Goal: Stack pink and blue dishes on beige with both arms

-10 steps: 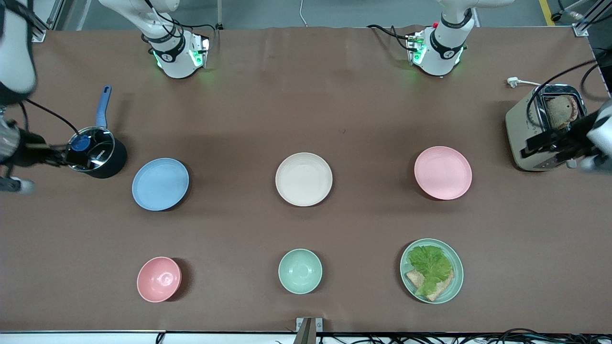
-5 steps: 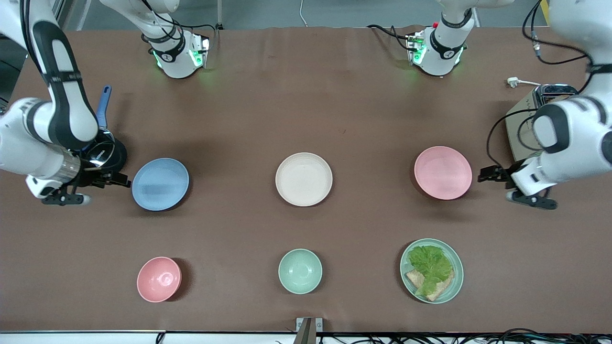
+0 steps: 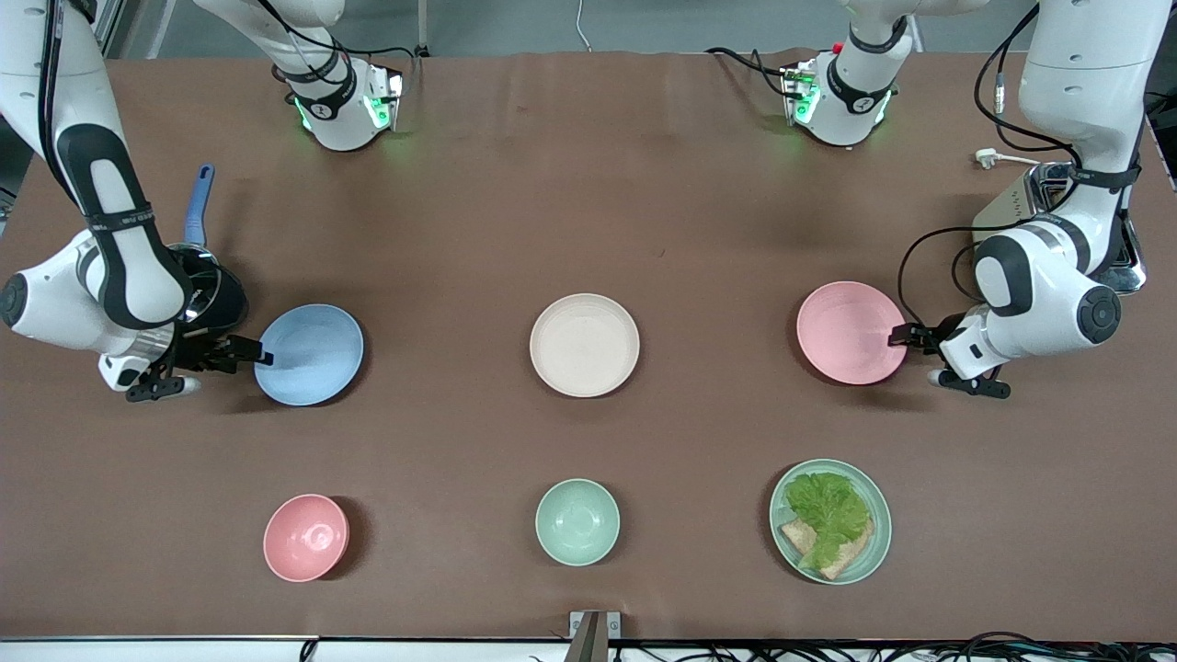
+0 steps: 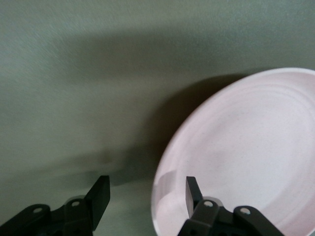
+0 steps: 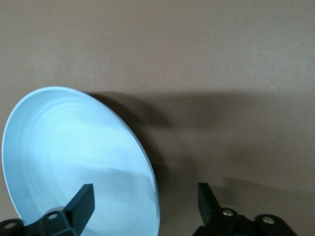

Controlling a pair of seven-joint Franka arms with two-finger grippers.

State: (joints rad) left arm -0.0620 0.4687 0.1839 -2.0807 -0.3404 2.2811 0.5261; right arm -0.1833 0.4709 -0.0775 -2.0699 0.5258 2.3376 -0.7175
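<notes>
Front view, beige plate: sits near the middle of the tabletop, with bare table all around it.
Front view, blue plate: toward the right arm's end of the table, well apart from the beige plate.
Front view, pink plate: toward the left arm's end, also well apart from the beige plate.
Front view, right gripper: at the blue plate's outer edge, beside a dark pot.
Front view, left gripper: at the pink plate's outer edge.
Left wrist view, left gripper: fingers spread wide, one on each side of the pink plate's rim, maybe not touching.
Right wrist view, right gripper: spread wide across the blue plate's rim.
</notes>
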